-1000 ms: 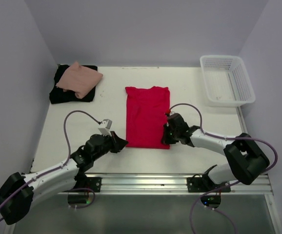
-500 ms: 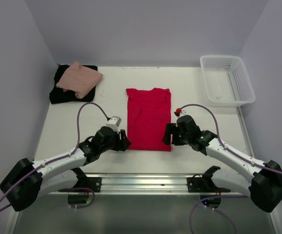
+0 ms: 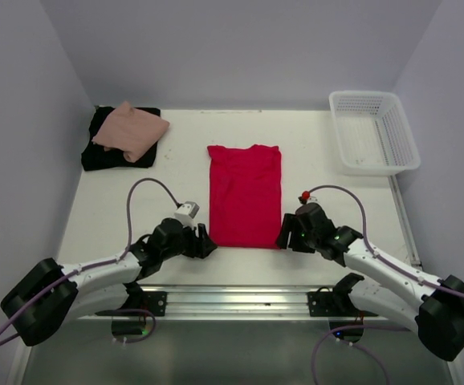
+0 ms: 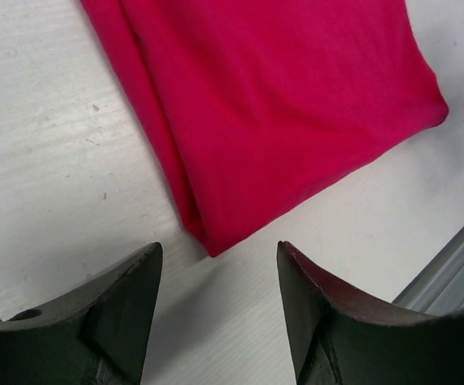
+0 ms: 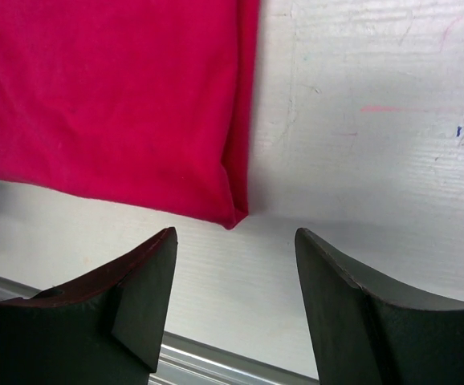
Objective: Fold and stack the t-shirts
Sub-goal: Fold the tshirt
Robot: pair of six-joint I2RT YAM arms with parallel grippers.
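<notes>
The red t-shirt (image 3: pixel 244 195) lies flat in the middle of the white table (image 3: pixel 328 160). It is folded into a long strip, with its neck at the far end and its bottom edge close to the arms. The left gripper (image 3: pixel 204 241) sits low, just by the near left corner of the red shirt. Its two black fingers (image 4: pixel 120 305) stand apart, the shirt's corner shows in the gap between their tips, and they have hold of nothing. The right gripper (image 3: pixel 285 237) is just by the near right corner. It is spread wide too, the corner of the cloth lies just in front of the gap, and it grips nothing. In the far left corner of the table the salmon-pink t-shirt (image 3: pixel 133 128) lies folded on top of the black t-shirt (image 3: pixel 107 159). It sits a bit crooked, so black cloth sticks out around it. The white lattice basket (image 3: pixel 380 169) stands in the far right corner, well apart from all three shirts, which lie on the table outside it. A metal rail (image 3: pixel 240 298) runs along the near edge of the table, by the bases of both arms.
</notes>
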